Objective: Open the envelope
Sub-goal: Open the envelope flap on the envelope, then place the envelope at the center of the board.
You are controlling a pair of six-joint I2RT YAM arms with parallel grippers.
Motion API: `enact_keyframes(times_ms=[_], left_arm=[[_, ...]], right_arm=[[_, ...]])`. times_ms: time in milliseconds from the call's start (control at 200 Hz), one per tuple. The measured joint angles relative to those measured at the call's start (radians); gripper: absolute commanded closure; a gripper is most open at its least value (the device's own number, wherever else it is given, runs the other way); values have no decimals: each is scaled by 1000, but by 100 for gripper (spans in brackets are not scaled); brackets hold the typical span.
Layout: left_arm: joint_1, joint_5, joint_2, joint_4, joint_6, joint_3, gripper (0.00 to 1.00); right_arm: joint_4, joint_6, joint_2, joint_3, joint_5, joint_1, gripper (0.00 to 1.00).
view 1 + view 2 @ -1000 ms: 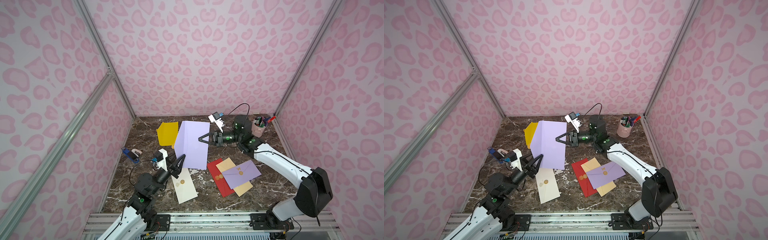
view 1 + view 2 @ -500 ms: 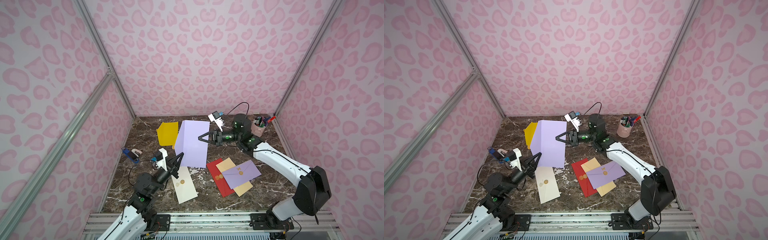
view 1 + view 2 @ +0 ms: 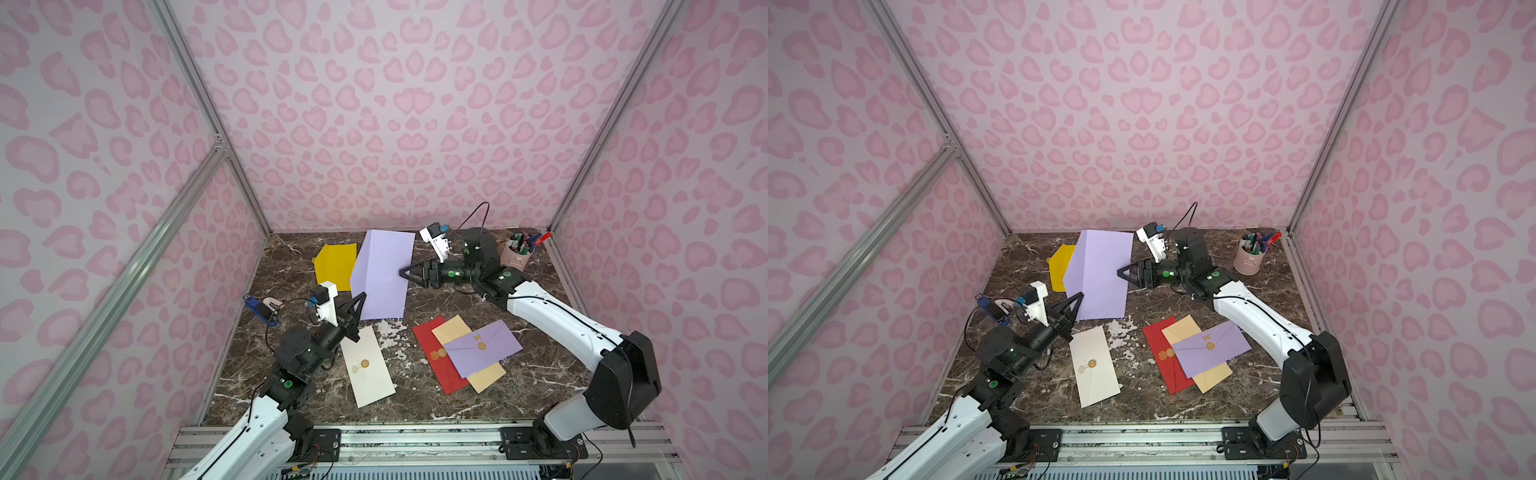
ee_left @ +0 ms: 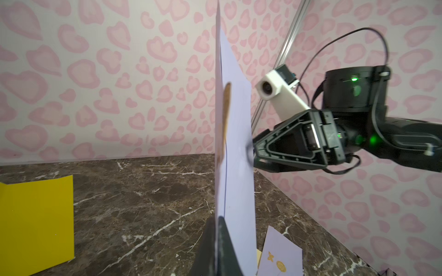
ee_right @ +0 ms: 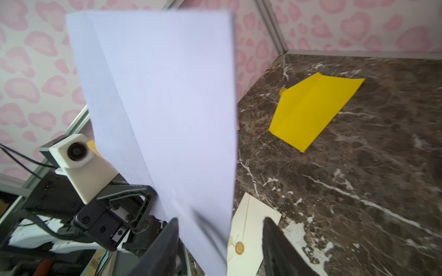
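Here my left fingers (image 4: 204, 248) are clenched on the bottom corner of the lilac envelope (image 3: 382, 274), standing it upright above the desk (image 3: 519, 374) so my right fingers (image 5: 165, 246), spread loose around its side edge, can work it open.

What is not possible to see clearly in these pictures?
Lilac envelope: sealed side turned away in both top views and the right wrist view; edge-on in the left wrist view, seal a sliver.
Yellow envelope: partly behind the lilac one in both top views.
Pen cup contents: too small, both top views.
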Motion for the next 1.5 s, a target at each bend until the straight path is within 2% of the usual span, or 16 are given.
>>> enact_keyframes(times_ms=[230,435,655,860,1050,1500], left_arm=[[96,-19,205,-5,-38,110,96],[172,71,492,42,-101,274,96],[190,211,798,87,-172,460,96],[191,267,993,92,-195,562,96],[192,294,1123,117,-230,599,96],[216,278,1357,128,-296,709,96]], right_arm=[[-62,-11,-159,-114,283,21,42],[-70,-2,-252,-224,430,47,42],[-73,13,-282,-280,468,64,42],[-73,16,-309,-308,484,64,42],[-71,24,-321,-328,490,65,42],[-68,61,-351,-372,490,68,43]])
